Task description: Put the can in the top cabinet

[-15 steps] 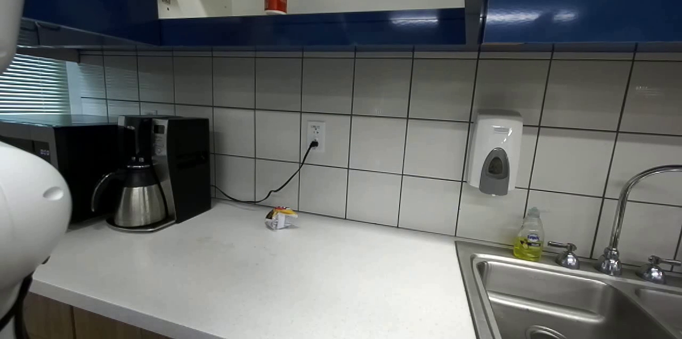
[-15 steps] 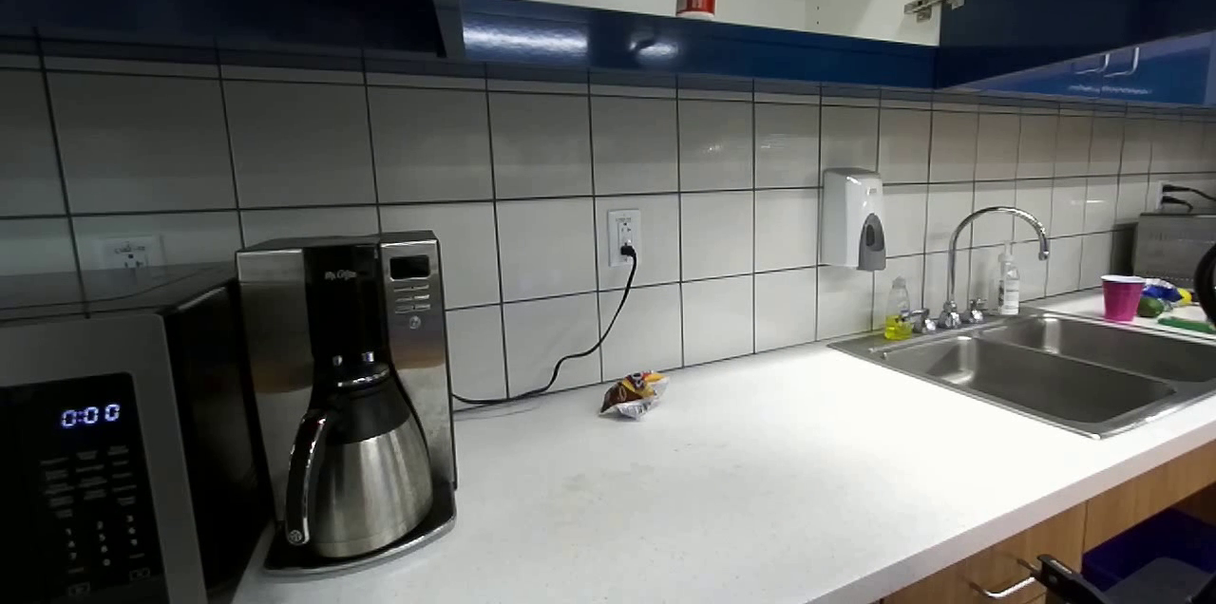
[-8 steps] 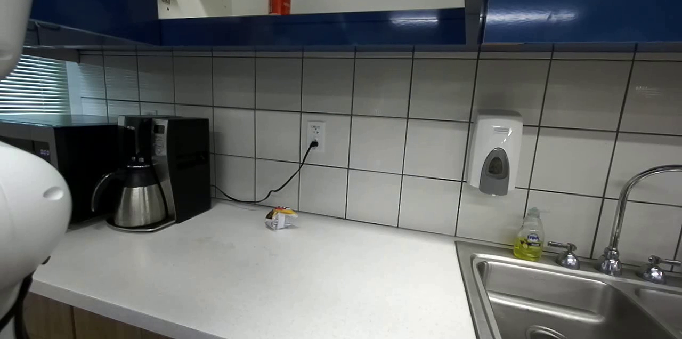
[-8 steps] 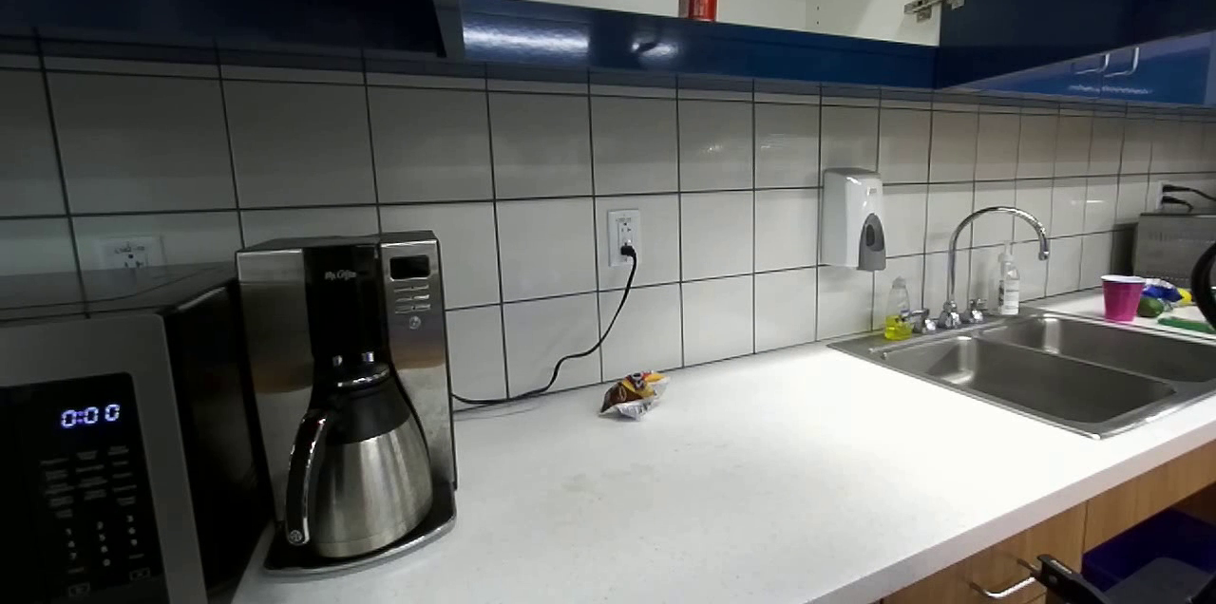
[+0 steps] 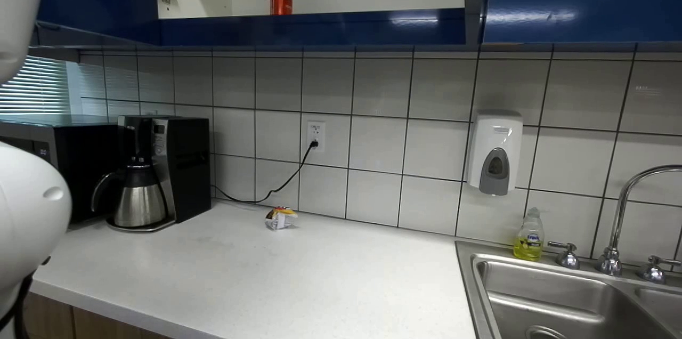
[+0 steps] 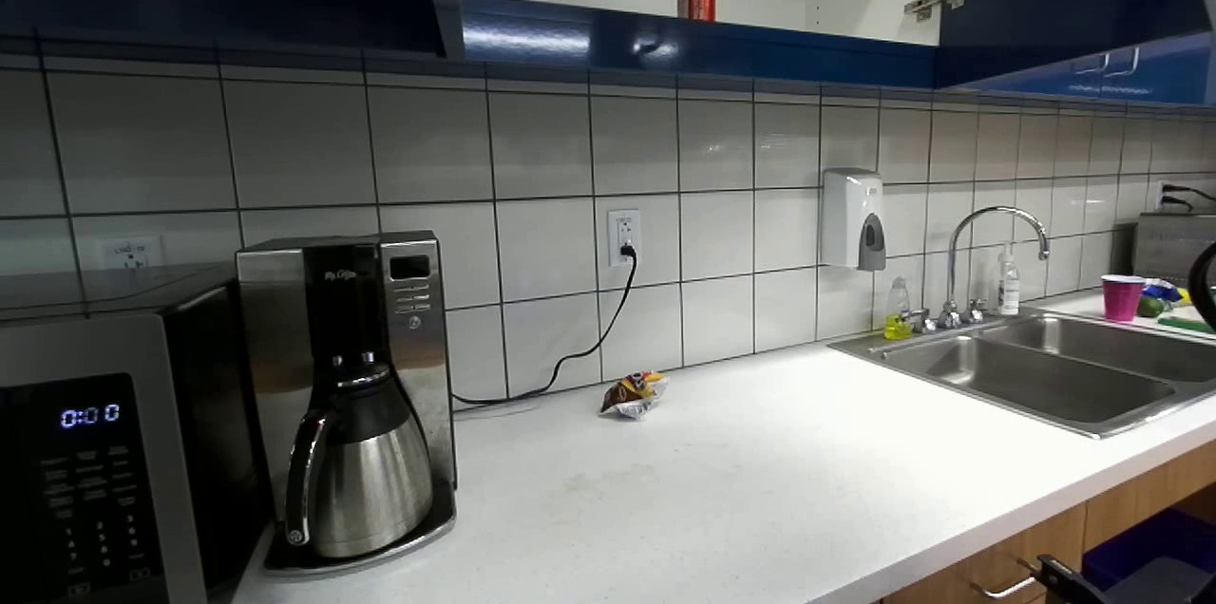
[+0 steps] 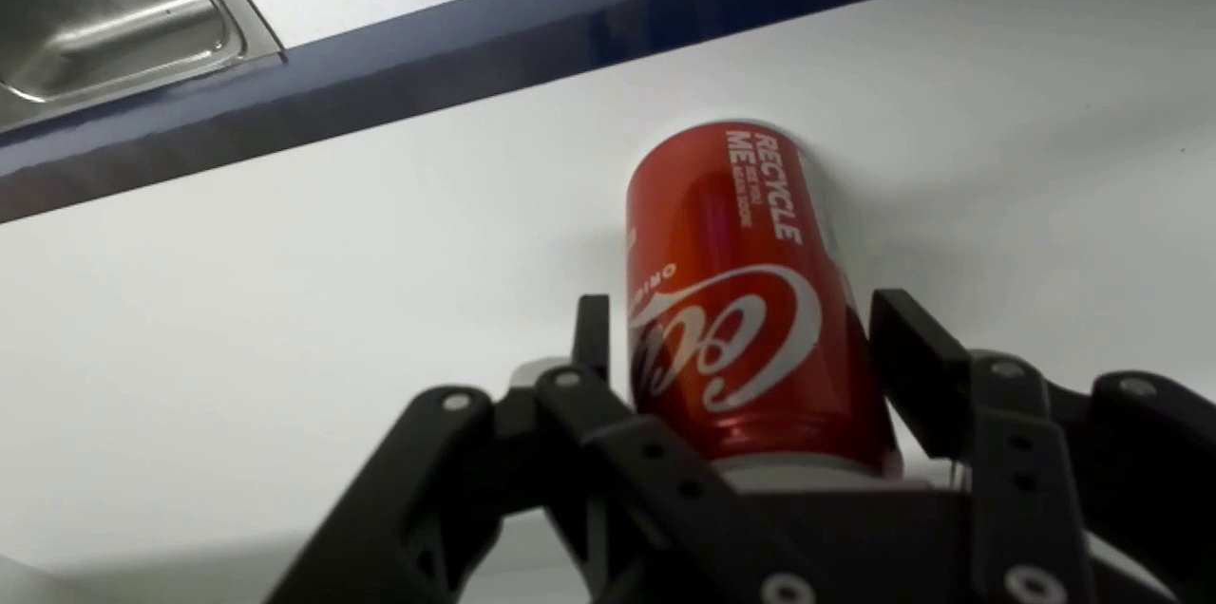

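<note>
Red can (image 7: 722, 205) upright on the pale shelf (image 7: 285, 319) inside the top cabinet (image 5: 362, 30), near its blue front edge (image 7: 427, 82). Gripper (image 7: 739, 300) parted: 2 black fingers (image 7: 917, 367) flank the can, gap visible on 1 side in wrist view; contact on the other unclear. Crumpled packet (image 6: 633, 394) on white counter (image 6: 760, 471) below, between coffee maker (image 6: 418, 338) and sink (image 6: 1026, 376).

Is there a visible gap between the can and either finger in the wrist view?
Yes, a thin strip of the pale cabinet shelf shows between the can and one finger.
</note>
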`<action>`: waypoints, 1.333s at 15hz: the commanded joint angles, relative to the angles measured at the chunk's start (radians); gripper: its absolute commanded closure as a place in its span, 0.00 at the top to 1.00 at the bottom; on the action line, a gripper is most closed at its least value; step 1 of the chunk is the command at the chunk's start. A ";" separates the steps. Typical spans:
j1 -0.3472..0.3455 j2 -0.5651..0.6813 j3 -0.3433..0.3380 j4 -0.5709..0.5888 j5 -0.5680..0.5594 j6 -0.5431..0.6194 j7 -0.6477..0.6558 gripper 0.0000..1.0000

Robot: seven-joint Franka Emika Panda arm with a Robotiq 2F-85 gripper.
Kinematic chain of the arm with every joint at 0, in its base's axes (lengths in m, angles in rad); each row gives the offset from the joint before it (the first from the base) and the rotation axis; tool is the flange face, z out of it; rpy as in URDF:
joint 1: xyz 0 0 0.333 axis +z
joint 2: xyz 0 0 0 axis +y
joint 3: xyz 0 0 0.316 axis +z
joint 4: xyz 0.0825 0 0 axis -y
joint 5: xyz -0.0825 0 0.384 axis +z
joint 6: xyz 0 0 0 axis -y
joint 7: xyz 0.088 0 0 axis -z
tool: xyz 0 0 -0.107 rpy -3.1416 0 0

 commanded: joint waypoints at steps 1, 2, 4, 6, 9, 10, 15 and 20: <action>-0.009 0.023 -0.001 0.042 0.014 -0.023 -0.018 1.00; -0.008 0.023 -0.001 0.040 0.015 -0.024 -0.018 1.00; -0.006 0.020 -0.001 0.034 0.017 -0.022 -0.017 1.00; -0.005 0.007 0.002 0.024 0.023 -0.015 -0.017 1.00; -0.009 -0.022 0.008 0.000 0.051 -0.006 -0.017 1.00; -0.006 -0.034 0.011 -0.018 0.062 0.004 -0.013 1.00; 0.013 -0.117 0.015 -0.101 0.087 -0.002 0.000 1.00; 0.036 -0.284 0.020 -0.327 0.092 0.021 0.017 1.00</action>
